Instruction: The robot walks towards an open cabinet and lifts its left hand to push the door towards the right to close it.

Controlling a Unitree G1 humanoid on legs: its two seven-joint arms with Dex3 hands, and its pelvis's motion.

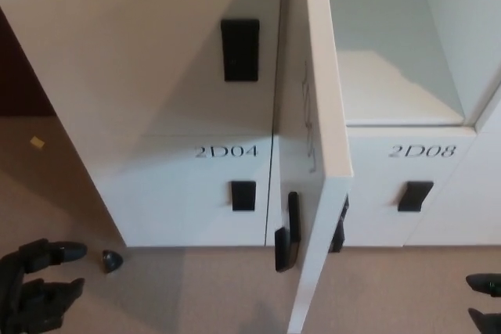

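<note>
Head view is filled by a white locker bank, its lower compartments lettered 2D04 and 2D08, each fitted with a black handle. An open compartment with a pale shelf is seen at upper right. The open cabinet door is presented edge-on at the centre, swung out towards the camera, with a black handle low on its left face. Beige carpet floor is spread beneath. The left hand is seen low at the bottom left corner, fingers spread and nothing held; the door lies well apart from it, up and to its right. Only a sliver of the right hand is seen at the bottom right edge, its fingers apart and nothing held. A small dark rounded object lies on the floor just beside the left hand.
</note>
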